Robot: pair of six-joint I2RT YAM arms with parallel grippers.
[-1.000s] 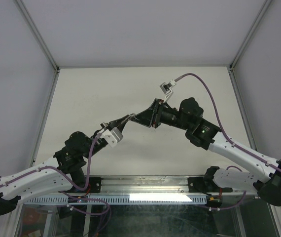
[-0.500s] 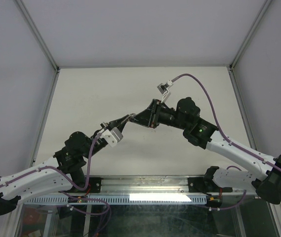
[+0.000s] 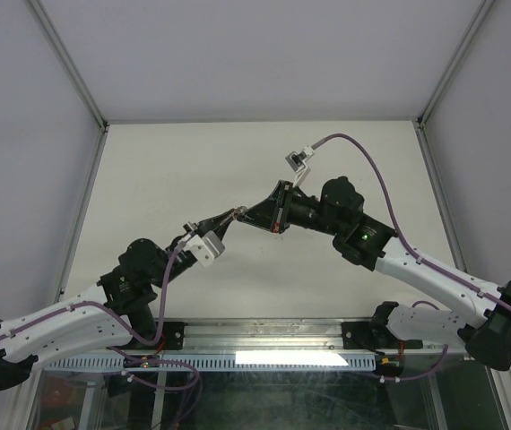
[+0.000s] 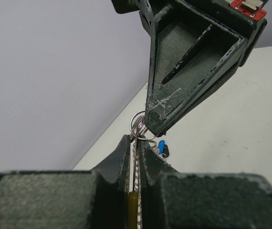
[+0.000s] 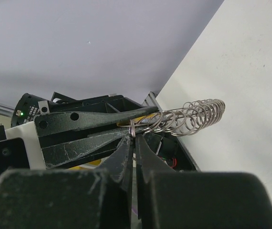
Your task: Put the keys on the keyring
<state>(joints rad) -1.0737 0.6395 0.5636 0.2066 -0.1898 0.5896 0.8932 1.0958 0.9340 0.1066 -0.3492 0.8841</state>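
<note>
We see a pale, off-white table [image 3: 166, 179] enclosed by plain grey walls [image 3: 264, 54]. Slim metal frame posts [image 3: 67, 63] rise at its far corners, and a metal rail [image 3: 264, 333] runs along its near edge.

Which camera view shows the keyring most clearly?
The right wrist view: the keyring shows its silver coil side-on. The left wrist view shows it edge-on in the left gripper; the top view, only a speck.

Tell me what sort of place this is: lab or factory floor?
Likely a lab robot cell: bare white table, plain pale walls in an aluminium frame, left arm and right arm bolted to a near-edge rail.
</note>
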